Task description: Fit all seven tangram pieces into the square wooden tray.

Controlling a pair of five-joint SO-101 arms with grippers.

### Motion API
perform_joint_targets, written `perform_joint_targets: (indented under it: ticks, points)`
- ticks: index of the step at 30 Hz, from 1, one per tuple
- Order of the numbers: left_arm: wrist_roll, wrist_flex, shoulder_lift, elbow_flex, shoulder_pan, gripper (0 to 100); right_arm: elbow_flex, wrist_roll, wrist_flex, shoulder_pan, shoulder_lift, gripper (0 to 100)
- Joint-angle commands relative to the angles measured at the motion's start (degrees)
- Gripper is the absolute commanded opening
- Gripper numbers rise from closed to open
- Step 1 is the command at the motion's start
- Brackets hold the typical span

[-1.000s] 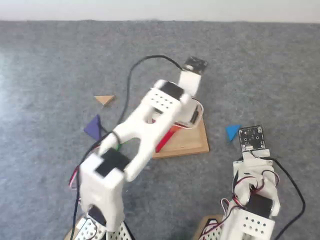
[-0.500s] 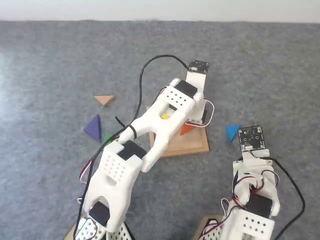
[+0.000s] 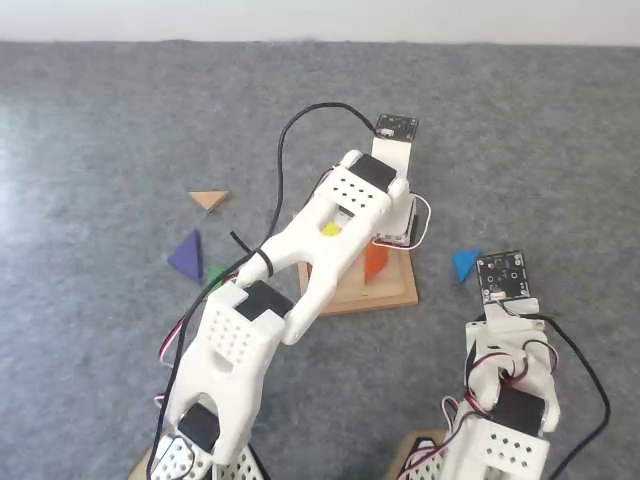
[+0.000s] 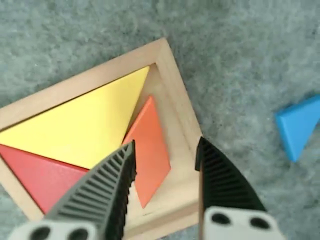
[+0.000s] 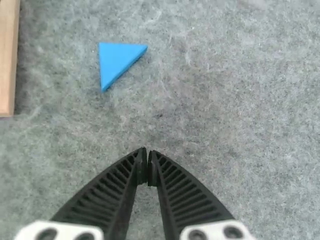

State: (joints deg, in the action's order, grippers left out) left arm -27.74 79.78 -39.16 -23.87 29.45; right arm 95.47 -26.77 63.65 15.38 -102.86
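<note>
The square wooden tray lies mid-table and holds a yellow triangle, a red piece and an orange piece. My left gripper hovers open just above the orange piece, which lies flat in the tray. A light blue triangle rests on the carpet right of the tray. My right gripper is shut and empty, a short way before that triangle. A purple triangle, a tan triangle and a green piece lie left of the tray.
Grey carpet covers the table. The left arm stretches over the tray and hides much of it in the high view. The right arm's base sits at the near right. A black cable loops above the left arm.
The left arm swung further over the tray and lowered; the orange piece now lies in the tray's right half. The right arm has stayed put.
</note>
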Motion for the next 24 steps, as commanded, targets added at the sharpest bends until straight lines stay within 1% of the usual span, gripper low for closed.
perform_joint_targets:
  ticks: [1, 4, 8, 10, 12, 15, 19, 22, 23, 24]
  points:
    - [0.0, 0.7, 1.32, -3.21, -2.02, 19, 0.97, -0.53, 0.4, -0.48, -0.57, 0.9]
    - [4.92, 1.32, 1.49, -3.38, -2.99, 18, 0.97, -0.53, 0.4, -0.48, -0.48, 0.9]
    - [12.48, 0.97, 6.59, -0.75, -2.81, 8, 1.05, -0.53, 0.4, -0.48, -0.48, 0.9]
    - [14.33, -1.49, 11.78, 2.77, -2.64, 4, 1.05, -0.53, 0.4, -0.48, -0.48, 0.9]
    - [14.95, -5.27, 18.64, 8.84, -2.64, 2, 1.05, -0.53, 0.4, -0.48, -0.48, 0.9]
    - [17.41, -15.3, 29.19, 24.57, -2.73, 1, 1.05, -0.53, 0.4, -0.48, -0.48, 0.9]
    - [20.57, -34.9, 40.09, 51.3, -3.16, 1, 1.05, -0.53, 0.4, -0.48, -0.48, 0.9]
    - [26.02, -50.99, 45.71, 68.18, -2.64, 2, 1.05, -0.53, 0.4, -0.48, -0.48, 0.9]
    - [28.31, -54.24, 47.38, 71.6, -2.64, 1, 1.05, -0.53, 0.4, -0.48, -0.48, 0.9]
    - [30.07, -54.95, 48.35, 72.92, -2.55, 1, 1.05, -0.53, 0.4, -0.48, -0.48, 0.9]
